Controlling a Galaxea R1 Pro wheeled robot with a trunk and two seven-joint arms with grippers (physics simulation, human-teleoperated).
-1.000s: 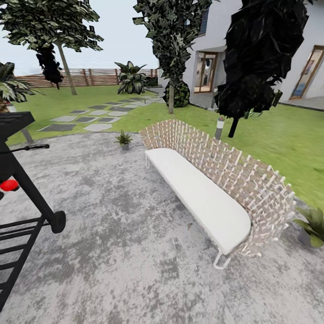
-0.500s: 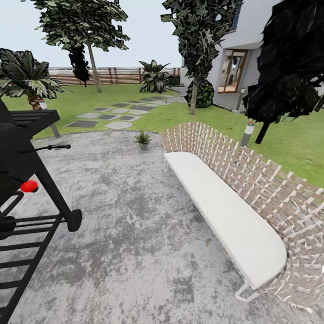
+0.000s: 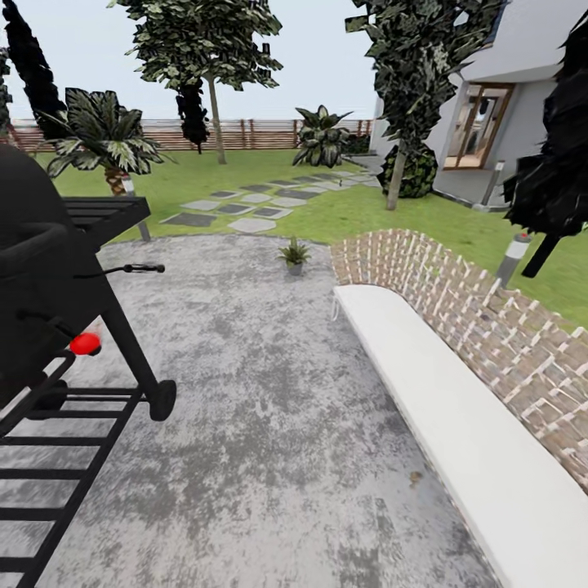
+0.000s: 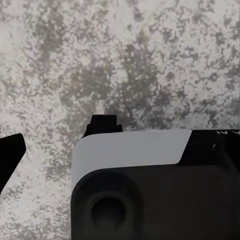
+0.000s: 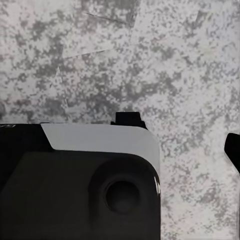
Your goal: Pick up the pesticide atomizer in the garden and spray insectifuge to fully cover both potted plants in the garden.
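A: What is cut off or hard to read here?

B: The black grill (image 3: 57, 327) runs off the head view's left edge, and the wicker seat (image 3: 482, 384) with its white cushion runs off the right and lower edges. One potted plant (image 3: 294, 255) stands at the far rim of the stone patio (image 3: 269, 408), just beyond the seat's far end and close to the lawn (image 3: 359, 214); it is small and its leaves blur together.

A: Any open room?

B: A broad bare strip of patio lies between the grill and the seat, leading toward that plant. Beyond it, stepping stones (image 3: 245, 208) cross the grass toward the wooden fence (image 3: 261, 133). A grey bollard lamp (image 3: 512, 257) stands on the lawn behind the seat.

A: And the grippers?

B: Each wrist view looks over the arm's housing at mottled stone. For the left gripper (image 4: 55, 137) and the right gripper (image 5: 182, 135) only dark finger tips show, standing apart with bare ground between them, grasping nothing.
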